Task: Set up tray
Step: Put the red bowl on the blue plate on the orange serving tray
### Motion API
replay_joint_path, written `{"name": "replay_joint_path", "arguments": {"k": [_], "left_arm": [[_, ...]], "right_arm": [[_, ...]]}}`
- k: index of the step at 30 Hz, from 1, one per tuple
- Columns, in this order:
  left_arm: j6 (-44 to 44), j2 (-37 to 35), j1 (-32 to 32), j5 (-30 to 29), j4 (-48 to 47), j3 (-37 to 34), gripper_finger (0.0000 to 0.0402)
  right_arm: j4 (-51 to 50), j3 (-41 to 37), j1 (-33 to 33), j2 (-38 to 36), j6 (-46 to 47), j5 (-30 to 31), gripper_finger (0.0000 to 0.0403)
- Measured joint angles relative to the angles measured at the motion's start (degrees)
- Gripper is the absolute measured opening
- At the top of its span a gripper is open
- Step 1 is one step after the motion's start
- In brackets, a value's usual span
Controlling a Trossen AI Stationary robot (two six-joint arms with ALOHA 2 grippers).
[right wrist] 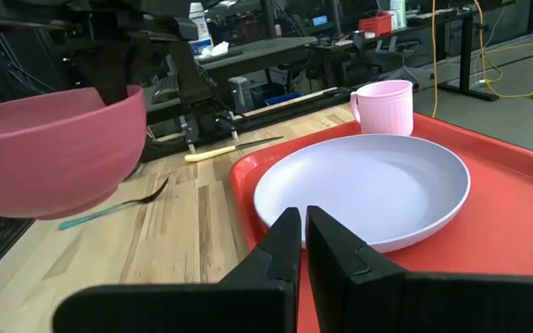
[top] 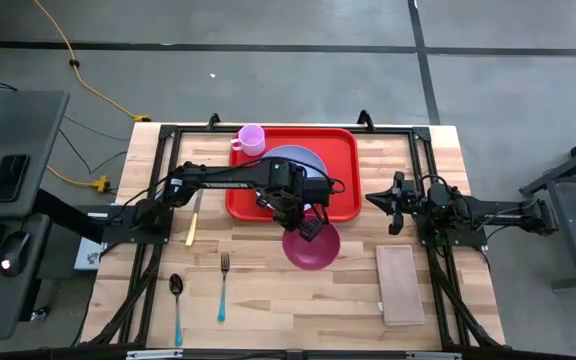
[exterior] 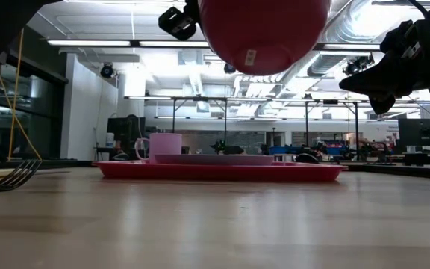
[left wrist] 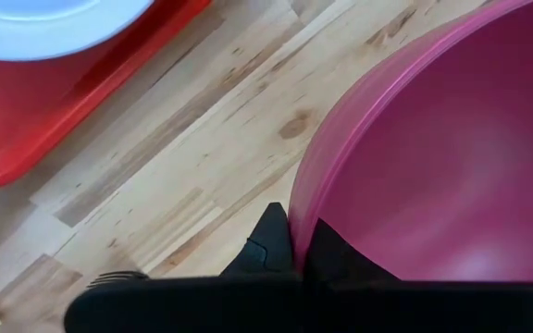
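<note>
Tray (top: 340,200): red and flat, on the wooden table (top: 268,300), at the far middle.
Plate (top: 303,160): light purple, lies inside the tray.
Cup (top: 251,138): pink, stands on the tray's far left corner.
Bowl (top: 311,246): dark pink, up in the air, just in front of the tray's near edge.
Left gripper (top: 309,229): its fingers (left wrist: 268,248) pinch the bowl's rim, one inside and one outside.
Right gripper (top: 391,200): waits to the right of the tray, fingers pressed together, holding nothing.
Napkin (top: 400,284): tan, on the table, right of the tray and nearer the front.
Knife (top: 194,222), fork (top: 223,286), spoon (top: 176,305): on the table, left of the tray and nearer the front.
</note>
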Motion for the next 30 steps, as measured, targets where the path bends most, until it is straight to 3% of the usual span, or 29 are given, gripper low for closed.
{"name": "replay_joint_path", "arguments": {"k": [10,30], "left_arm": [[2.9,0.0,1.9,-1.2,-0.8,0.0,0.0015],[14.2,0.0,13.3,-3.1,-1.4,0.0,0.0015]], "right_arm": [[0.0,0.0,0.0,0.0,0.0,-0.3,0.0],[-0.1,0.0,0.0,0.0,0.0,-1.1,0.0]]}}
